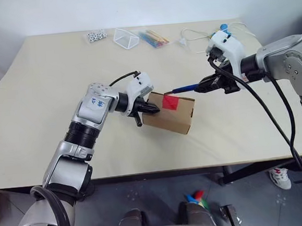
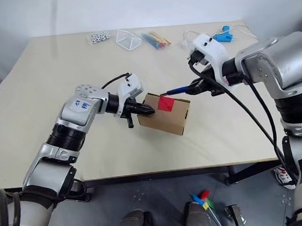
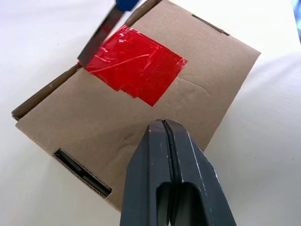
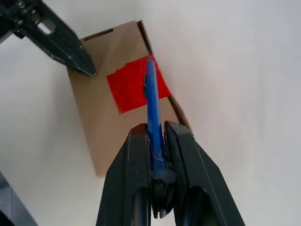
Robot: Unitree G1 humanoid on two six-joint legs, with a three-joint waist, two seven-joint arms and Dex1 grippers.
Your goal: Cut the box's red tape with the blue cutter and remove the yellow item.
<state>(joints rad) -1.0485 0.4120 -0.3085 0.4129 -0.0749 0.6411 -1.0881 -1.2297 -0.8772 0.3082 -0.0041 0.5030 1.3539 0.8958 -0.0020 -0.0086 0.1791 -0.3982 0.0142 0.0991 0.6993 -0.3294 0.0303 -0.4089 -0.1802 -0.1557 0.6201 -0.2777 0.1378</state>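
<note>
The table [image 1: 45, 100] is viewed from the head by two side-by-side cameras, aimed forward and down from well above; nearly the same scene is covered by both, with the box [image 1: 172, 114] near the centre. From each wrist a close look along that arm's closed fingers is given: the box is approached from about 9 o'clock by the left wrist camera and from about 3 o'clock by the right, and the red tape [image 3: 134, 66] is shared

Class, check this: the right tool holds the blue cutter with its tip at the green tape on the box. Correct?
Not quite: the tape is red, not green, as the right wrist view shows. The right tool does hold the blue cutter, tip at that tape on the box.
</note>
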